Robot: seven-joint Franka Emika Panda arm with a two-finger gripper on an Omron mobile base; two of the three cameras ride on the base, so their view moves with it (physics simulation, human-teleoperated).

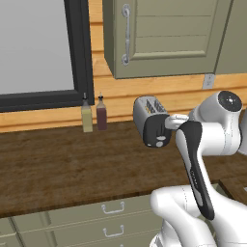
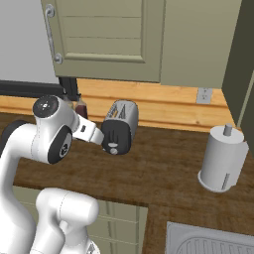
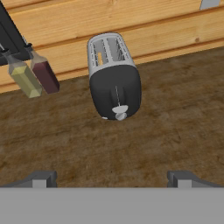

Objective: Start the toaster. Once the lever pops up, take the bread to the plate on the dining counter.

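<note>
The silver-grey toaster (image 3: 109, 61) stands on a dark wood counter by the plank wall, its black end panel (image 3: 116, 94) turned toward me. On that panel a pale lever tab (image 3: 119, 109) sits at the low end of its track, just above a small round knob (image 3: 121, 117). A tan sliver of bread (image 3: 100, 58) shows in one top slot. My gripper (image 3: 112, 179) is open, short of the toaster and aimed at the end panel, with nothing between its fingertips (image 3: 43, 179). The toaster (image 1: 149, 116) (image 2: 120, 126) also shows just past my wrist. The plate and the dining counter are out of view.
Two bottles, yellowish (image 1: 87, 116) and dark red (image 1: 102, 114), stand against the wall left of the toaster. A paper-towel roll (image 2: 222, 158) stands at the right, with a sink (image 2: 208, 242) in front of it. A wall cabinet (image 1: 164, 34) hangs above. Drawers (image 1: 113, 207) sit below the counter edge.
</note>
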